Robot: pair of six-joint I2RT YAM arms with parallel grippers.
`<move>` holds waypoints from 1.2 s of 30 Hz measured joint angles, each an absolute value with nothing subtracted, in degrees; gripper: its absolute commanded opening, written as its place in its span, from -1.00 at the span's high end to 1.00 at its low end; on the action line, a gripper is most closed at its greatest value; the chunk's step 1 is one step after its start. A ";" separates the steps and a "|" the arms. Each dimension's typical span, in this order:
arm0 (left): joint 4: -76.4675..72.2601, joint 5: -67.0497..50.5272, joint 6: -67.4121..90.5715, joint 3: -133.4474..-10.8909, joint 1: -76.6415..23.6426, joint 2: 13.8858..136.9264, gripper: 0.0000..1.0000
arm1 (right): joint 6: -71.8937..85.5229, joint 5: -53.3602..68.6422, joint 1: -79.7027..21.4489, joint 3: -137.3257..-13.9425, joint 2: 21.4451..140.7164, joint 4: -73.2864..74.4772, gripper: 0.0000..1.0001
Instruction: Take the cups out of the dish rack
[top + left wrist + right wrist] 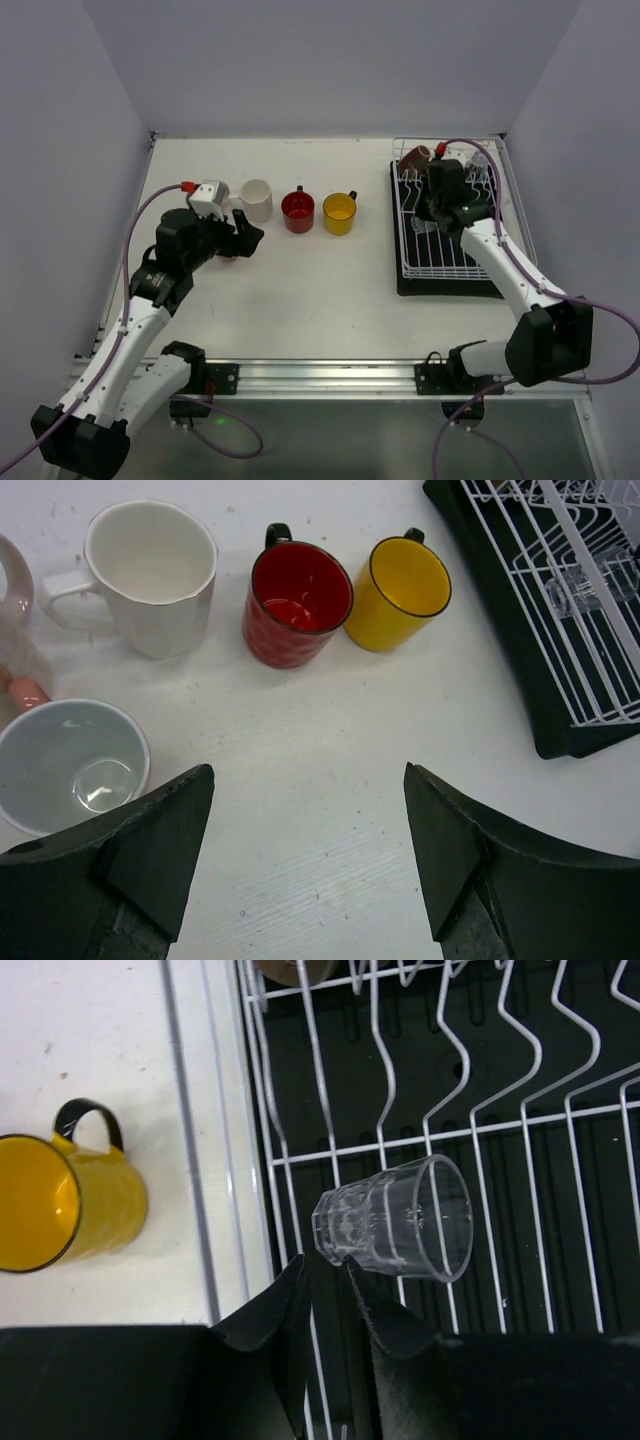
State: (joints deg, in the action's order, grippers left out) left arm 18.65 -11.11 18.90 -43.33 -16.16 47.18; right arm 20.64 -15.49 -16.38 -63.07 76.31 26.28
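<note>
The white wire dish rack (470,262) stands on a black tray at the right. A brown mug (415,157) sits at its far left corner. A clear glass (395,1222) lies on its side on the wires. My right gripper (325,1265) is slightly open and empty, its tips just short of the glass's base. White (257,199), red (298,212) and yellow (340,213) mugs stand in a row on the table. My left gripper (310,820) is open and empty above the table, near a pale cup (70,765).
A pinkish cup (10,590) is cut off at the left edge of the left wrist view. The rack's raised rim (215,1160) runs between the yellow mug (60,1215) and the glass. Grey walls enclose the table on three sides.
</note>
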 measured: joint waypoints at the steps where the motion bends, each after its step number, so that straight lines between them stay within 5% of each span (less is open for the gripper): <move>1: 18.46 -11.44 18.90 -43.09 -16.43 46.68 -0.62 | 20.64 -15.44 -15.59 -63.59 77.52 26.11 0.58; 18: 16.78 -13.37 18.85 -41.34 -17.93 44.99 -0.62 | 20.97 -10.57 -7.38 -63.00 83.96 22.28 0.71; 24: 16.78 -13.72 18.83 -41.34 -18.20 45.06 -0.62 | 22.22 -11.18 -2.09 -58.17 83.94 21.61 0.55; 26: 16.78 -13.80 18.83 -41.34 -18.20 45.06 -0.62 | 22.52 -11.40 -1.69 -57.39 83.94 22.31 0.46; 36: 16.78 -14.28 18.83 -41.34 -18.90 45.10 -0.62 | 22.11 -10.96 -1.76 -56.99 71.29 24.67 -0.78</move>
